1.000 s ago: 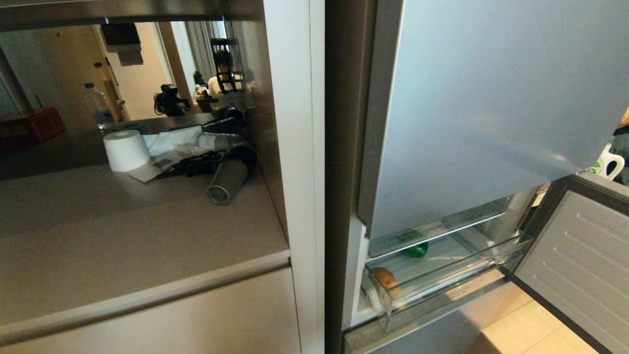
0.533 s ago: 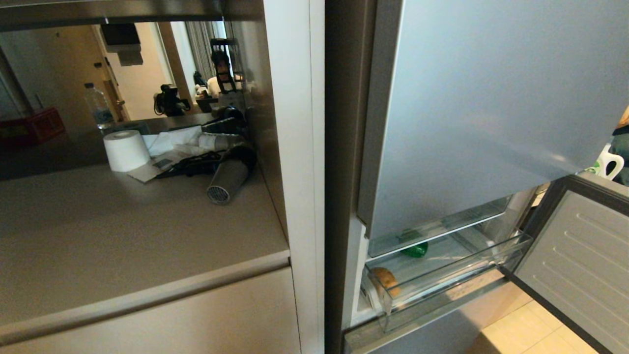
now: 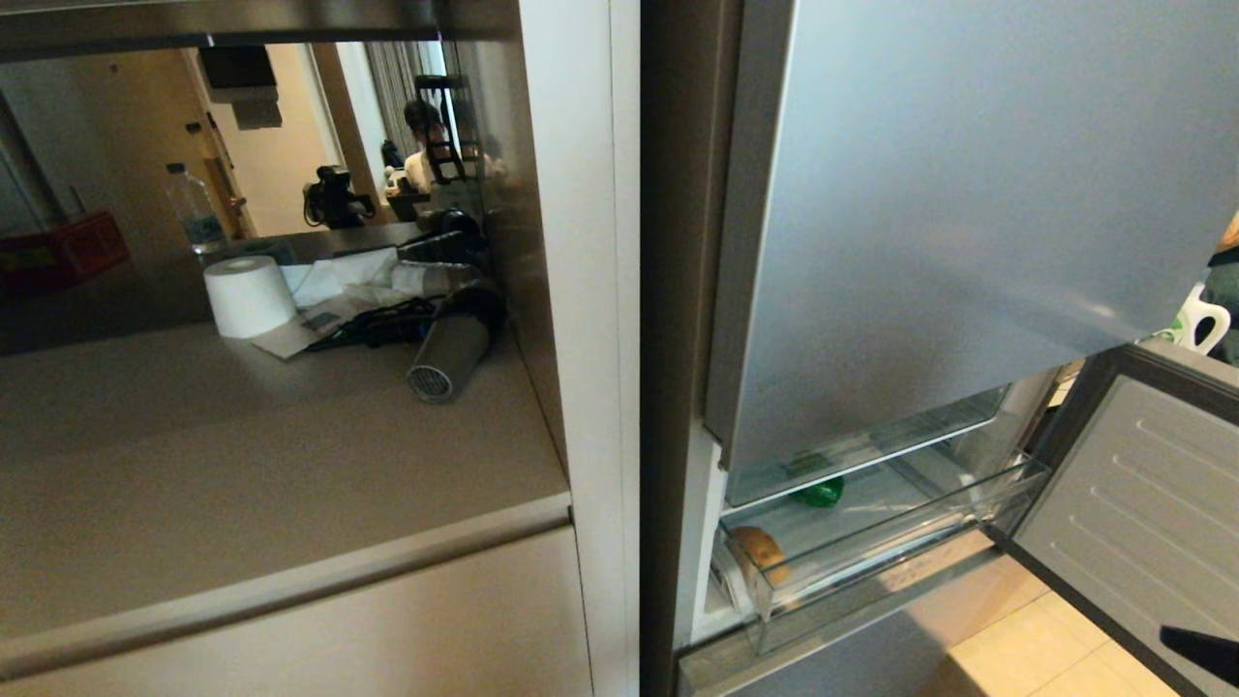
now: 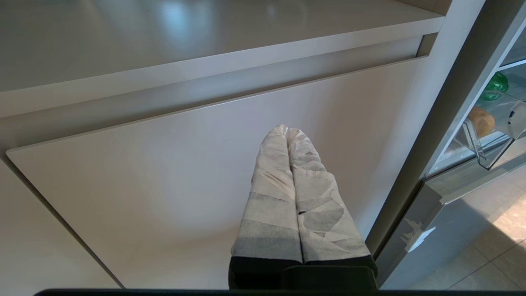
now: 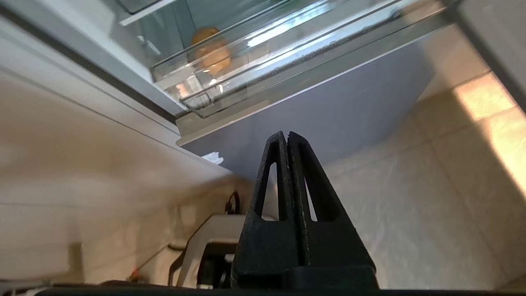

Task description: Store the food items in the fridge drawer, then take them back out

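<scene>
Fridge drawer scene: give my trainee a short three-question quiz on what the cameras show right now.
1. True or false: the potato and the green pepper both lie inside the fridge's clear compartments, behind the open drawer front.
2. Which gripper shows in the head view? A) left gripper B) right gripper C) both
3. Fill in: the hair dryer lies on the counter beside a white ____.

Key: 1 true; 2 B, its dark tip at the lower right corner, fingers shut and empty; 3 paper roll.

Upper door overhangs the pulled-out fridge drawer.
</scene>
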`<state>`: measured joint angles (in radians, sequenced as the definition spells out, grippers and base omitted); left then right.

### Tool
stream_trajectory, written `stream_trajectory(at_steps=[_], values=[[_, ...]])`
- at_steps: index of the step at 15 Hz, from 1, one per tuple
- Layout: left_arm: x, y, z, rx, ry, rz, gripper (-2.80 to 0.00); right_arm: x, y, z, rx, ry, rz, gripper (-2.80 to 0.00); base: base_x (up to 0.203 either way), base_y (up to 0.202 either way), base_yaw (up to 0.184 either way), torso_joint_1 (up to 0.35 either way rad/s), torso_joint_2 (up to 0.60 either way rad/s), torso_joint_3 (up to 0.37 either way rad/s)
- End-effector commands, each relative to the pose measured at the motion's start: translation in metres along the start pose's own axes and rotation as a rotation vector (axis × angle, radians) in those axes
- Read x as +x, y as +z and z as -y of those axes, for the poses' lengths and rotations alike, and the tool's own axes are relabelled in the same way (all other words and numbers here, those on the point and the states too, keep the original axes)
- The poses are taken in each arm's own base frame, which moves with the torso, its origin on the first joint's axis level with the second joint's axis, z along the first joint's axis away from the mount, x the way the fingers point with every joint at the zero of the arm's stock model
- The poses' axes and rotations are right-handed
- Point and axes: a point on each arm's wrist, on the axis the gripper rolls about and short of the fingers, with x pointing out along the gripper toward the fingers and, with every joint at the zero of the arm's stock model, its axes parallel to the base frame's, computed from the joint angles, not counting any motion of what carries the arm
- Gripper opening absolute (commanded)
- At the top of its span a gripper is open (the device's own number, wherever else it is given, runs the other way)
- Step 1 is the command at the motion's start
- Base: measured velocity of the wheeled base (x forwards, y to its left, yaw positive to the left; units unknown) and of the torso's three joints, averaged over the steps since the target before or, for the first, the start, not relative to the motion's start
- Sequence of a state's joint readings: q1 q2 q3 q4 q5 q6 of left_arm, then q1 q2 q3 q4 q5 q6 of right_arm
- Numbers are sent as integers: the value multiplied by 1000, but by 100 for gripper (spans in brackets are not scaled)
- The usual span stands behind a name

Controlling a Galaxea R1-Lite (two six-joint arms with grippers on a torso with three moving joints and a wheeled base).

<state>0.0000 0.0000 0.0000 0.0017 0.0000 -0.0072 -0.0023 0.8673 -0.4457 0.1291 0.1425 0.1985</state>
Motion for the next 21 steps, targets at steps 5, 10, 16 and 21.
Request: stream_trajectory(at_steps=[5,10,16,21], values=[[0,0,0,0,0,0,-280,105,19,12,48,-43,-236,-280,0,0,0,0,0,0],[0,0,0,0,0,0,-280,156,28,53,184,-149,-156,-280,0,0,0,0,0,0],[0,0,0,0,0,0,-280,179,31,81,273,-114,-57,-280,0,0,0,0,0,0],[0,0,0,0,0,0,-280,208,33,97,272,-86,2,-280,0,0,0,0,0,0]])
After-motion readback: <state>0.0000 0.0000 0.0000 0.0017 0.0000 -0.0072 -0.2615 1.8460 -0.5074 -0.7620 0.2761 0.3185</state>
